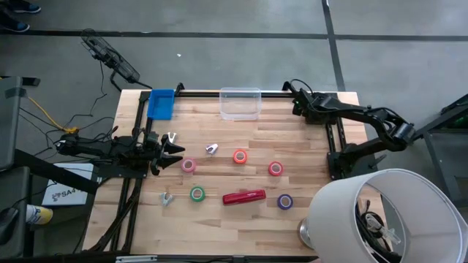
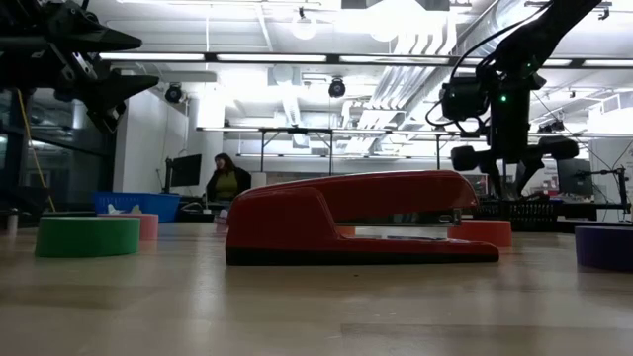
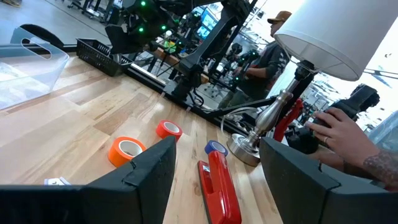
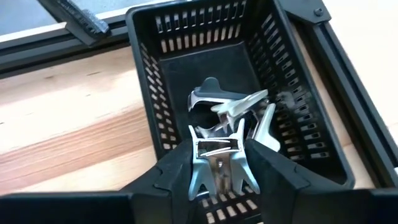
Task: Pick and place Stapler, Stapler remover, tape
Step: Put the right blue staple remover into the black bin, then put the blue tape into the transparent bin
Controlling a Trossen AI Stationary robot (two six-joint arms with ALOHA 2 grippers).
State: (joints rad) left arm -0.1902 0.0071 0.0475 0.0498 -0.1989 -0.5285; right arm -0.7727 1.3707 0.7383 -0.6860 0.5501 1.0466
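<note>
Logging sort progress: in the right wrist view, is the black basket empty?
No. Silvery staple removers already lie inside the black basket, and the right gripper holds another staple remover above its near edge.

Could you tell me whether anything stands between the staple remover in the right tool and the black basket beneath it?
Nothing visible does. The right tool holds the staple remover directly above the open black basket, where other silvery removers already lie.

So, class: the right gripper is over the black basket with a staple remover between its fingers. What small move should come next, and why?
Probably open the fingers wider and let go. The right gripper holds a silvery staple remover directly above the black basket, where other removers already lie, so it should drop in with them.
</note>
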